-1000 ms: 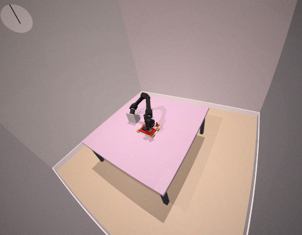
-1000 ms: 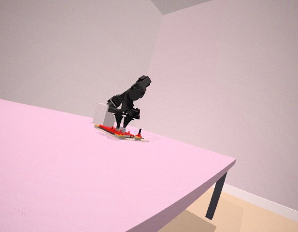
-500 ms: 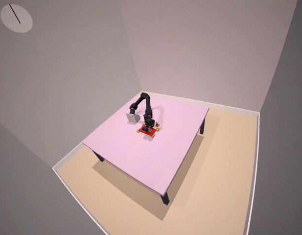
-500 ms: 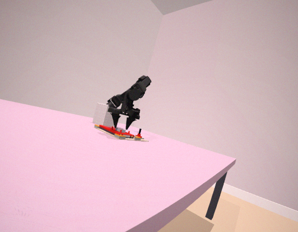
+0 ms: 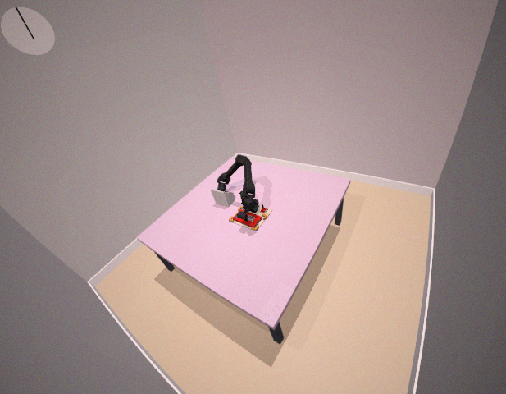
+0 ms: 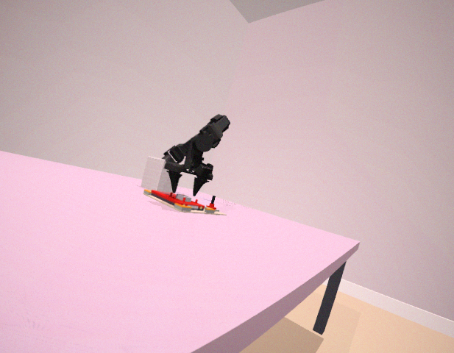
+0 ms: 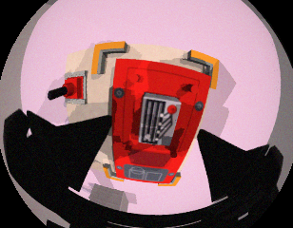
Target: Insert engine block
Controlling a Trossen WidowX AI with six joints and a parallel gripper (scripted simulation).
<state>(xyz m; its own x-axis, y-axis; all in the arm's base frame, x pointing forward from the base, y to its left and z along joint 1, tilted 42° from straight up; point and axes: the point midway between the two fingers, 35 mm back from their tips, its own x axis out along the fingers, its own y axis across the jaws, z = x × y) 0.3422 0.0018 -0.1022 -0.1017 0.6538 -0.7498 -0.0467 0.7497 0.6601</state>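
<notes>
Over the pink worktop [image 5: 227,245] [image 6: 116,258] [image 7: 146,28], in the top view, we see the arm [image 5: 247,171] [image 6: 204,142] arching down to the red car body [image 5: 240,221] [image 6: 160,195] [image 7: 158,72], with the grey engine block [image 5: 251,218] [image 6: 183,197] [image 7: 158,119] showing in it. From the exterior view, we find the claw [image 6: 185,194] [image 7: 157,127] pointing down above the car body, its fingers wide apart with nothing between them. Through the wrist view, we look onto the engine block, sitting in the car body's opening, a red round spot on its top; we cannot tell whether it is fully down. Orange-and-grey corner brackets [image 7: 212,68] stand around the car body, and a black peg [image 6: 213,199] [image 7: 57,92] rises from a red block beside it.
</notes>
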